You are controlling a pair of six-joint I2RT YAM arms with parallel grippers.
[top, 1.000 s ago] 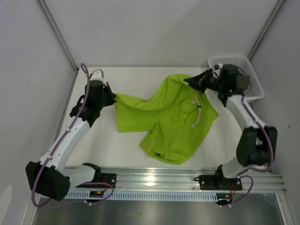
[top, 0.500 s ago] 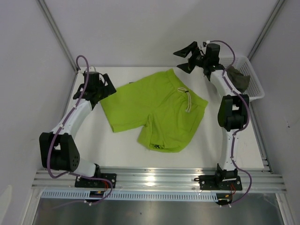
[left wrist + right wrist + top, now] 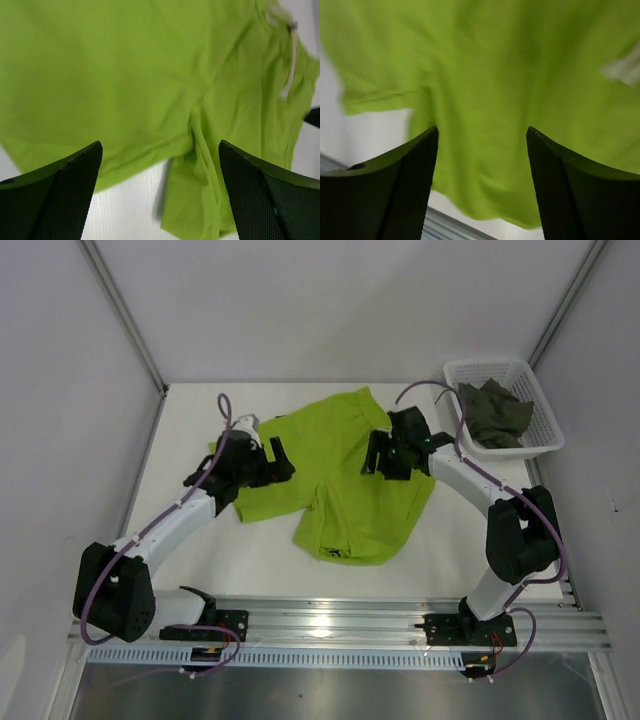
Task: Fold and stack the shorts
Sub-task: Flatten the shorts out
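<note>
A second ago the lime green shorts (image 3: 330, 490) were held spread out between both hands. Then both let go and pulled outward, and the cloth dropped flat. Now the two arms have come back inward, over the garment. The left hand (image 3: 272, 464) hovers above the left leg and the right hand (image 3: 376, 456) above the waist part. In each wrist view the jaws stand wide apart with only green cloth below them and nothing between them, so both hands are open and empty.

For the task this means, I think, that the spreading is finished and the first fold is about to start; the hands seem to look for new places to grip.

The green shorts lie in the middle of the desk (image 3: 180, 440), diagonally. The waistband with its white drawstring (image 3: 290, 65) points to the far right, and the leg openings point to the near left. One leg reaches to the left, the other toward the near edge, and this second one looks a little rumpled at its hem. The long axis runs, in my judgement, roughly left to right — from the left leg's hem to the waistband.

The dark olive shorts (image 3: 495, 412) are bunched inside the white basket (image 3: 455, 375) at the far right corner, not yet handled.
</note>
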